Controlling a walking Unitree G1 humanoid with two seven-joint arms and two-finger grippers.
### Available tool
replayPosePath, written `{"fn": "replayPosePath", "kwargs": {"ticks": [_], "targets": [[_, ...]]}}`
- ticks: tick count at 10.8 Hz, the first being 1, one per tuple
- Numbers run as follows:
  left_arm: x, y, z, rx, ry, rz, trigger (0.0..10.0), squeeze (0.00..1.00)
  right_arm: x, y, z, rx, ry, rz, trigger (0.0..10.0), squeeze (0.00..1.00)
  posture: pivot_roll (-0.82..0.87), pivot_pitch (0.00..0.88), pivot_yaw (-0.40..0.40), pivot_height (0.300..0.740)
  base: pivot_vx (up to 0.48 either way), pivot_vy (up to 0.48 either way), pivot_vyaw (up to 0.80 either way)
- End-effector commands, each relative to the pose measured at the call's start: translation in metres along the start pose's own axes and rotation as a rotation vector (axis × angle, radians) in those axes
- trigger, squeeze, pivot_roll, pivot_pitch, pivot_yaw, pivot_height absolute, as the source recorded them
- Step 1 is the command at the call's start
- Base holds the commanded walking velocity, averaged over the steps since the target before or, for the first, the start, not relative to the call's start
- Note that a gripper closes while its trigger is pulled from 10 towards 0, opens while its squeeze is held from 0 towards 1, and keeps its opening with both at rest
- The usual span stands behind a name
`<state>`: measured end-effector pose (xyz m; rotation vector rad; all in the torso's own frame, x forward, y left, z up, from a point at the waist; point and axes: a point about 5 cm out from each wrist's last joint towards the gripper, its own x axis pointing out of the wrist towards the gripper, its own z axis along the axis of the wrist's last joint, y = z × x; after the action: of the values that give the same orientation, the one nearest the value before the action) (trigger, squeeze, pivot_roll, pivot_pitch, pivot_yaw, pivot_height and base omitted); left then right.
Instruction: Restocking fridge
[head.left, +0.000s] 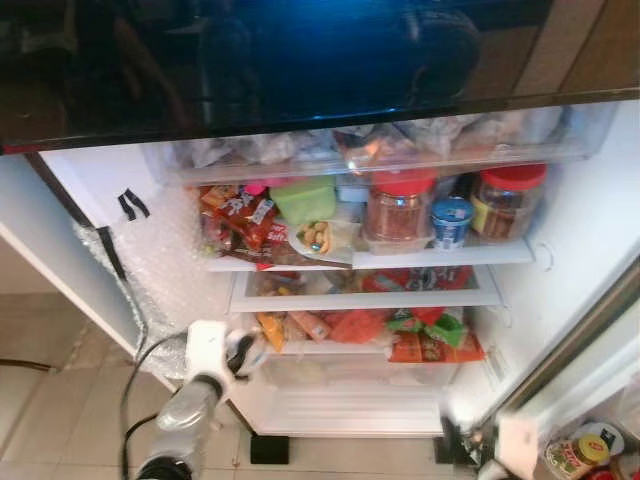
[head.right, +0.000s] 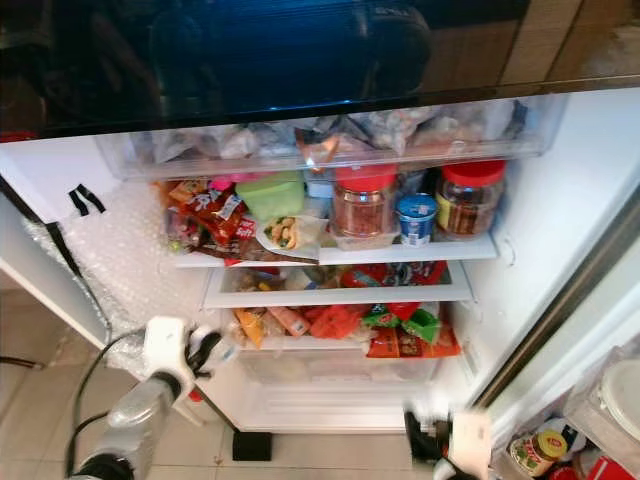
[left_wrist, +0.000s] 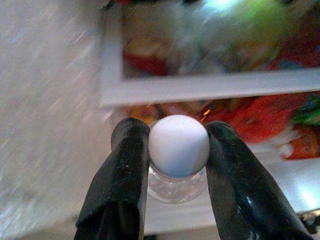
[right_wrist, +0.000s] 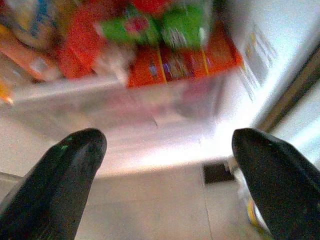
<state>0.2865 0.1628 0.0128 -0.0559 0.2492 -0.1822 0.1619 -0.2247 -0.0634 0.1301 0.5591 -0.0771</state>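
A: What does the left pincer (left_wrist: 175, 165) carry?

B: A small clear bottle (left_wrist: 178, 155) with a white cap, pinched by the cap's sides between both black fingers, probably so it stays upright. It hangs at seven o'clock of the open fridge (head.left: 585, 215), just before the lower shelf (head.left: 365, 345).

A: And the right pincer (right_wrist: 165, 170)?

B: Spread wide, holding nothing, low at five o'clock, likely kept clear of the packed snack packets (head.left: 435, 340).

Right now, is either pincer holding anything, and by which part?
The left pincer grips a small clear plastic bottle with a white cap, its fingers pinching the cap's sides. The right pincer is open, holding nothing.
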Motion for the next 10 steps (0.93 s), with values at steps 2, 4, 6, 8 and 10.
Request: {"fn": "replayPosePath", "kwargs": {"ticks": [2, 4, 6, 8, 10], "targets": [[0.005, -0.017, 0.021, 0.039, -0.11, -0.099, 10.0, 0.0, -0.003, 0.0, -0.02, -0.008, 0.144, -0.057, 10.0, 0.0, -0.17, 0.0, 0.108, 0.74, 0.0, 0.0, 0.0], [0.006, -0.03, 0.031, 0.094, -0.145, -0.175, 10.0, 0.0, -0.004, 0.0, -0.027, -0.017, 0.193, -0.082, 10.0, 0.0, -0.16, 0.0, 0.104, 0.74, 0.0, 0.0, 0.0], [0.005, -0.026, 0.033, 0.096, -0.145, -0.164, 10.0, 0.0, -0.001, -0.004, -0.021, -0.035, 0.191, -0.107, 10.0, 0.0, -0.17, 0.0, 0.108, 0.74, 0.0, 0.0, 0.0], [0.004, -0.025, 0.037, 0.101, -0.143, -0.164, 10.0, 0.0, 0.002, -0.008, -0.018, -0.053, 0.19, -0.126, 10.0, 0.0, -0.17, 0.0, 0.109, 0.74, 0.0, 0.0, 0.0], [0.004, -0.024, 0.039, 0.103, -0.143, -0.16, 10.0, 0.0, 0.001, -0.01, -0.018, -0.053, 0.199, -0.129, 10.0, 0.0, -0.17, 0.0, 0.109, 0.72, 0.0, 0.0, 0.0]]}}
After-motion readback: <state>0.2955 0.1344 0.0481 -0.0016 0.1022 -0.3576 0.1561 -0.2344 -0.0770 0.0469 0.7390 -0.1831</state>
